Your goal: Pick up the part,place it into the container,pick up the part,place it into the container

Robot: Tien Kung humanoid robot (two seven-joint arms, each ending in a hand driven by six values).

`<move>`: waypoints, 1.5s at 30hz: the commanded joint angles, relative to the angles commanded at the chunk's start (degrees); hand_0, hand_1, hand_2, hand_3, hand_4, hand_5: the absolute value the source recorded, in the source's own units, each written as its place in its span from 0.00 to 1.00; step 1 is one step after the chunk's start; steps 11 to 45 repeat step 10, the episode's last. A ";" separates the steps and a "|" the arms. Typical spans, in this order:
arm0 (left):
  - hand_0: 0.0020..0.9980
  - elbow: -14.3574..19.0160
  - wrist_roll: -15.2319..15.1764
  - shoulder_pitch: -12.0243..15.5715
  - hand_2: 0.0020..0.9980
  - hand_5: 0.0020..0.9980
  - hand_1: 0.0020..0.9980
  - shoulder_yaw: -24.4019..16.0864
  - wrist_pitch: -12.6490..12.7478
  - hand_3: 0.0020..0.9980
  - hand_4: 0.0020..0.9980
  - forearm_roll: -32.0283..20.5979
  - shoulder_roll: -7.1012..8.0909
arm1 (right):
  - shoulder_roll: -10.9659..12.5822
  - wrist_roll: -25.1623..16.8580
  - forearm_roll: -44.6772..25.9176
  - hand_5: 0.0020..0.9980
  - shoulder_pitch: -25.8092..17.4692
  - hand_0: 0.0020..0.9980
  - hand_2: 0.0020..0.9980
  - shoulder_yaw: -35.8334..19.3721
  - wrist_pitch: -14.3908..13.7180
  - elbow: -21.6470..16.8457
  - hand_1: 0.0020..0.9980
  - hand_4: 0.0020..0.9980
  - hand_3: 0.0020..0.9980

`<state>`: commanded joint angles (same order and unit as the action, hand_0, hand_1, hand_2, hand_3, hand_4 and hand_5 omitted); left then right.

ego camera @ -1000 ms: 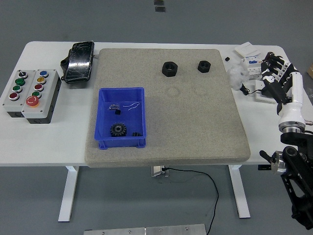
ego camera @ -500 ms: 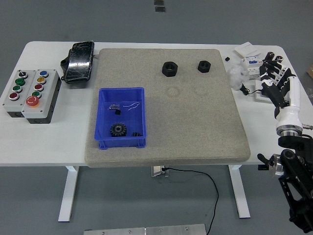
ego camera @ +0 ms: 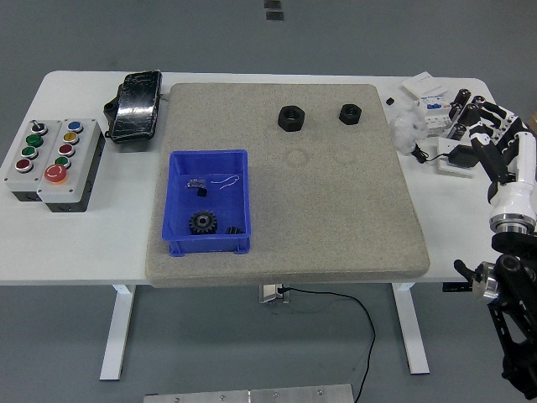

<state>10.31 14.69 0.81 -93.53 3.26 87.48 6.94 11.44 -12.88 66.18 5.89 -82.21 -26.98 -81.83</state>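
Note:
Two black hex nuts lie at the back of the grey mat (ego camera: 336,210): a larger nut (ego camera: 291,118) and a smaller nut (ego camera: 349,113) to its right. The blue bin (ego camera: 178,201) stands on the mat's left part and holds a black gear (ego camera: 202,222) and small bits. My right hand (ego camera: 484,133) hovers at the table's far right edge, well right of both nuts, its fingers relaxed and spread, holding nothing. The left arm does not show.
A button box (ego camera: 52,159) sits at the left end of the white table (ego camera: 75,243). A black pouch (ego camera: 135,104) lies behind it. White parts and a white wad (ego camera: 409,128) crowd the back right corner under my right hand.
My right hand has drifted right along the table's right edge, still empty. The nuts and the bin have not moved.

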 joint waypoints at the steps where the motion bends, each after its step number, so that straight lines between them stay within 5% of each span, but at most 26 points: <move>1: 0.66 0.00 -0.03 -0.01 0.55 0.37 0.63 0.05 0.00 0.60 0.70 -0.07 0.02 | 0.00 0.01 0.04 0.41 0.00 0.63 0.71 -0.06 0.00 -0.05 0.67 0.79 0.68; 45: 0.66 0.00 -0.09 -0.08 0.55 0.37 0.63 0.19 -0.04 0.60 0.69 -0.19 -0.16 | 0.25 -0.21 -0.43 0.41 -0.30 0.63 0.71 -0.06 0.11 -0.12 0.67 0.79 0.68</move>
